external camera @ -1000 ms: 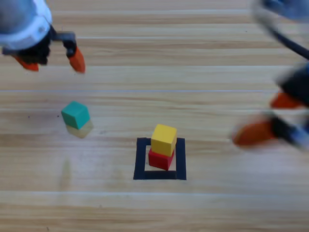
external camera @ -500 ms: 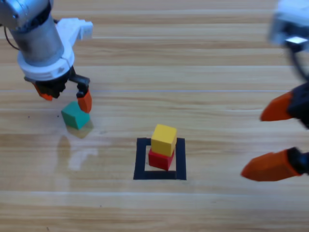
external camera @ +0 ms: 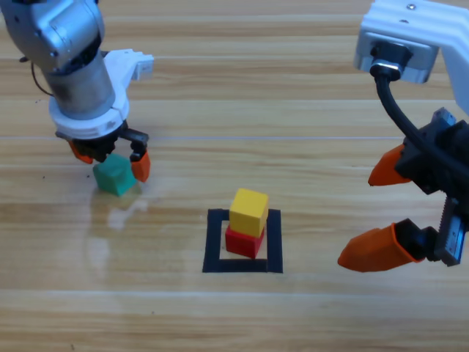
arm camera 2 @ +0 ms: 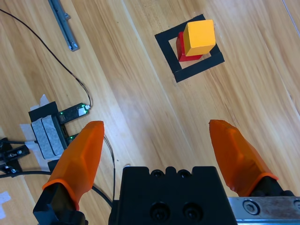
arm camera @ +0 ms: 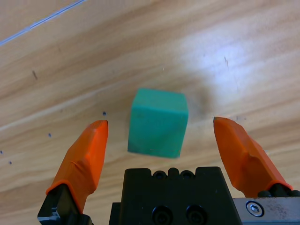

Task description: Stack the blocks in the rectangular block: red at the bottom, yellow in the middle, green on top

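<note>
Wooden desk planks run side to side under my cameras, and I count three cubes, one tape outline and two grippers on them. One red cube sits inside the rectangular block of black tape, with one yellow cube on top of it, turned a little, with none of the red top showing on the near side. In the right wrist view that pair looks the same: the yellow cube covers most of the red cube, and bare wood shows between the red cube and the tape outline on all sides I can see. One green cube stands alone on the desk, well apart from the stack and to its left. My left gripper is down over it with the jaws spread wide, one on each side; in the left wrist view the green cube lies between the two jaws with open wood on both sides, touching neither. My right gripper hangs to the right of the stack, well apart from it, its jaws also wide apart and holding nothing. Between the green cube and the tape outline I see a clear stretch of desk.
</note>
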{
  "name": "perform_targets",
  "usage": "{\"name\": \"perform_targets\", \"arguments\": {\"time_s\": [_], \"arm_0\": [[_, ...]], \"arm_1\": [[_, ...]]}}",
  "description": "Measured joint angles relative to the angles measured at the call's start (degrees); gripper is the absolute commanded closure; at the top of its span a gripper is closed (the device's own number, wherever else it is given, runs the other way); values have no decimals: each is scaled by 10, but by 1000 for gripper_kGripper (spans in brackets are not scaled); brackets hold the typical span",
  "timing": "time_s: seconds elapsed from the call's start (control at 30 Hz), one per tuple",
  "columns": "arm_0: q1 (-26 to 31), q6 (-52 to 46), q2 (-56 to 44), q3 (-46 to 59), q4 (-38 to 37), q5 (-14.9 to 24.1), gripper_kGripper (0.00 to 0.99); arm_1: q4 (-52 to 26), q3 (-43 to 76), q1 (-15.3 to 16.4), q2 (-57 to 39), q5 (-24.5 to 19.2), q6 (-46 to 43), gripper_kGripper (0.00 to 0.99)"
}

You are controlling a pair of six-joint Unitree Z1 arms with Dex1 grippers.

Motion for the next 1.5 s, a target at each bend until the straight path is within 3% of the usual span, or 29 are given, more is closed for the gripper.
{"name": "perform_targets", "arguments": {"time_s": [0.23,0.33,0.43,0.6,0.7,0.9,1.0,1.07,1.17,1.27,1.37,1.5], "arm_0": [[0,0,12,20,-20,3,62],[0,0,13,26,-29,3,134],[0,0,13,30,-34,3,292],[0,0,13,37,-38,3,714],[0,0,13,38,-39,3,837],[1,-19,8,44,-40,16,847],[0,-55,-30,56,-39,16,947],[-6,-72,-71,37,-22,13,955],[-33,-105,-128,-60,56,13,956],[-106,-144,-157,-207,135,39,956],[-182,-193,-132,-343,240,59,958],[-244,-204,-77,-431,281,60,956]], "arm_1": [[0,0,0,0,-2,5,0],[0,0,0,0,-11,6,1],[0,0,0,0,-18,6,1],[3,0,0,0,-20,8,1],[4,0,0,0,-20,8,1],[4,0,0,0,-20,9,1],[4,0,0,0,-20,9,1],[4,0,0,0,-20,9,1],[4,0,0,0,-20,10,1],[5,0,0,0,-20,11,1],[7,0,0,0,-20,12,1],[13,0,0,0,-20,14,1]]}}
